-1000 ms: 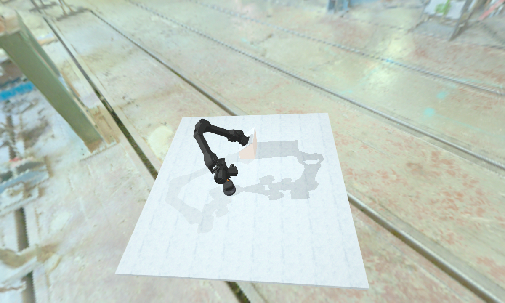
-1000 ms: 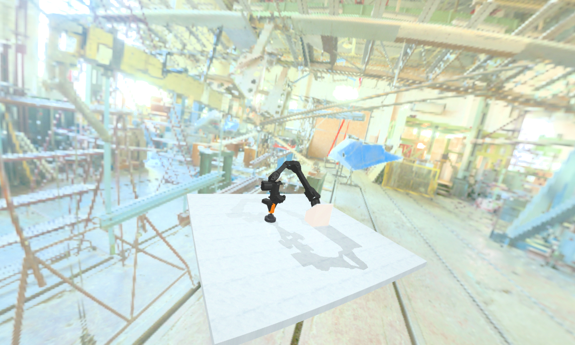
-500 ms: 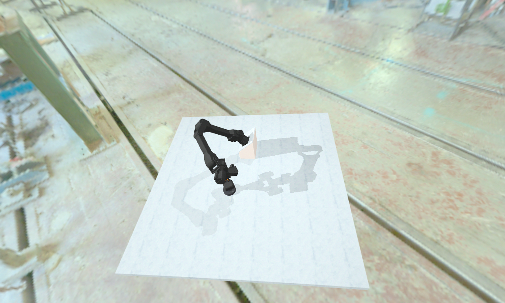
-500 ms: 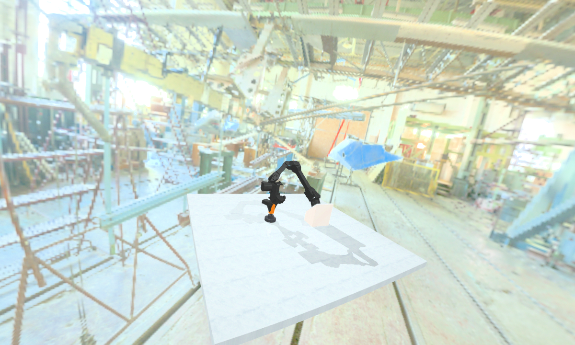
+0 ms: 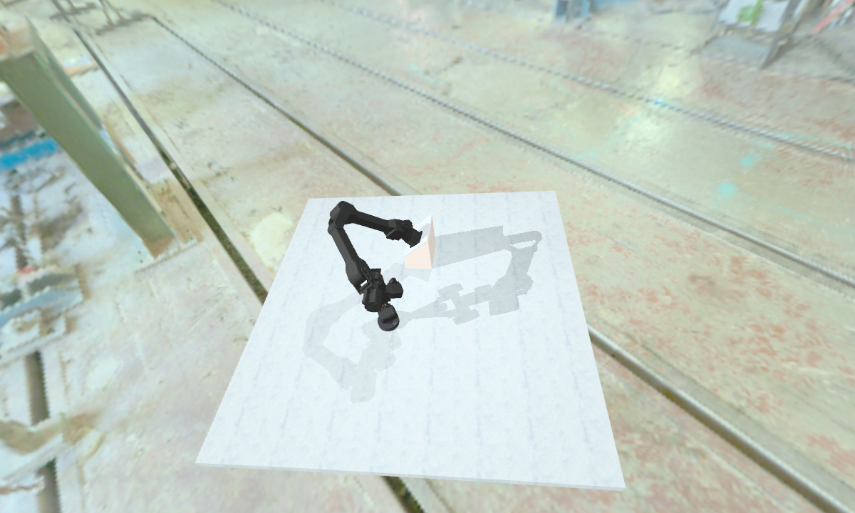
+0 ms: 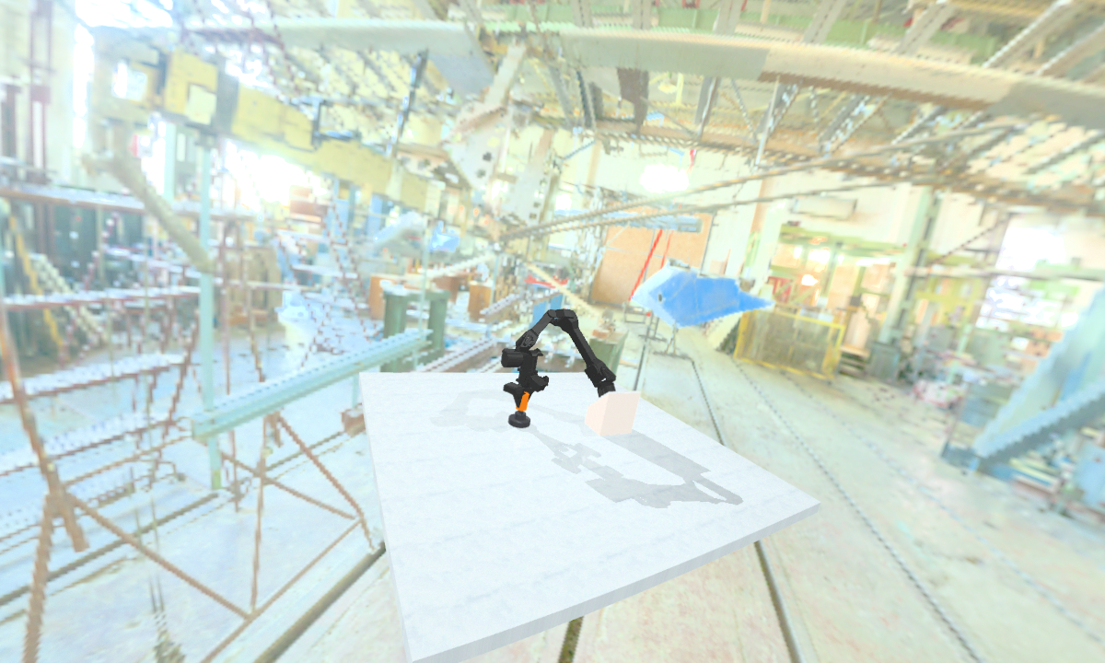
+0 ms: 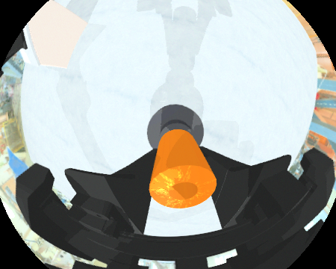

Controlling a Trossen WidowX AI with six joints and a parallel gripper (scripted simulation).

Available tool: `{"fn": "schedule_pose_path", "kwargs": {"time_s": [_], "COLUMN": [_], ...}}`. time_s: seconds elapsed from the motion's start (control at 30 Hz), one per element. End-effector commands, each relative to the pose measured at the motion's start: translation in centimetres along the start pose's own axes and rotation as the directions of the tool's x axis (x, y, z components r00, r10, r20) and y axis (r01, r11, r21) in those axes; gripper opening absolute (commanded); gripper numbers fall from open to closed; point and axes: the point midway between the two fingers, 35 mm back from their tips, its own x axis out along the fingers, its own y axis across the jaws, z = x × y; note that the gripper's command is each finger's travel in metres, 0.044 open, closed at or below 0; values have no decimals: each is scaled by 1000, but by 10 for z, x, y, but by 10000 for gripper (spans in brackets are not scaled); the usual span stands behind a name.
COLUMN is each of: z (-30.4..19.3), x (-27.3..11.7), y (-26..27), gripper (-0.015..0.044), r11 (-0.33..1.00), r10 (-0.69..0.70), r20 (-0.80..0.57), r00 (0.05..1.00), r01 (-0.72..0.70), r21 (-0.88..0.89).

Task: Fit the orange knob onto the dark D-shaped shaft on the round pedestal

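My gripper [image 6: 524, 395] [image 7: 179, 151] is shut on the orange knob [image 6: 524, 402] [image 7: 177, 161], one finger on each side. In the top view only specks of the knob show beneath the gripper. The knob is roughly upright over the dark round pedestal [image 5: 388, 323] [image 6: 519, 421] [image 7: 155, 131], with its lower end above the pedestal's wide base. The knob's near end shows a darker round patch in the wrist view. The shaft is hidden by the knob, and its flat side does not show. I cannot tell whether the shaft's tip is in the hole.
A pale pink wedge-shaped block [image 5: 421, 256] [image 6: 614, 414] [image 7: 57, 35] stands at the arm's base, to one side of the pedestal. The white table top [image 5: 482, 395] [image 6: 490, 536] carries the arm's shadows, and its edges show in the top and exterior views.
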Motion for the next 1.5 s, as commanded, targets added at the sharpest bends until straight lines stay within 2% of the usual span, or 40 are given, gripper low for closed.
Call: {"fn": "schedule_pose_path", "kwargs": {"time_s": [0.0,0.43,0.6,0.93,1.07,1.47], "z": [0,0,0,1,0,1], "x": [1,1,1,-7,-6,-1], "y": [0,0,0,-1,-2,0], "gripper": [0,0,0,0,0,0], "r11": [1000,999,1000,1000,999,999], "r10": [-1,-1,-1,-2,-2,-1], "r20": [1,1,1,2,2,1], "r00": [1000,1000,1000,1000,1000,1000], "r01": [1,1,1,2,2,1], "r21": [14,49,-21,12,-41,-41]}}
